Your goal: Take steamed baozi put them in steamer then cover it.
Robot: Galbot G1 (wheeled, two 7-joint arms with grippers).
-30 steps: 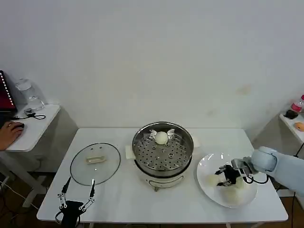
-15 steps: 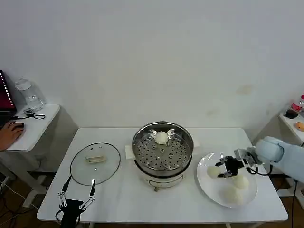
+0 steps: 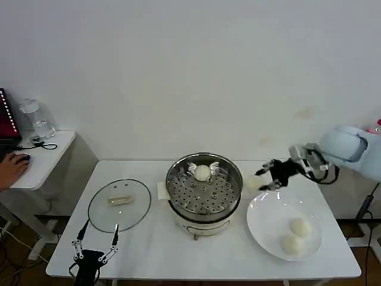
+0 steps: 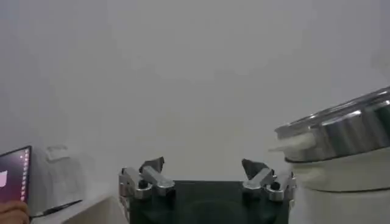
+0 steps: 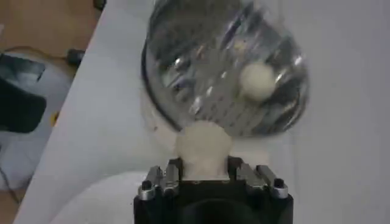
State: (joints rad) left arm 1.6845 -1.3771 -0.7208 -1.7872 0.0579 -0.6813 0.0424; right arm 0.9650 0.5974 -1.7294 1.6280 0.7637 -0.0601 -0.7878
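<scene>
From the head camera I see my right gripper (image 3: 266, 177) in the air just right of the steamer (image 3: 204, 189), one baozi (image 3: 202, 173) at the tray's far side, two on the plate (image 3: 262, 223) right of it, and the cover (image 3: 119, 204) lying flat to its left, its handle's long axis across the table. My left gripper (image 3: 95, 245) hangs spread before the cover. The left wrist camera shows the steamer's rim (image 4: 341, 131) beside those spread fingers (image 4: 149, 179). The right wrist camera adds the held baozi (image 5: 203, 147) pinched between my jaws, above the steamer's edge.

The right arm reaches in from the right, raised above the table; the right gripper (image 3: 269, 176) points leftward, fingers clamped on a bun; the left gripper (image 3: 95, 245) hangs in the air at the near-left table edge, fingers spread.
</scene>
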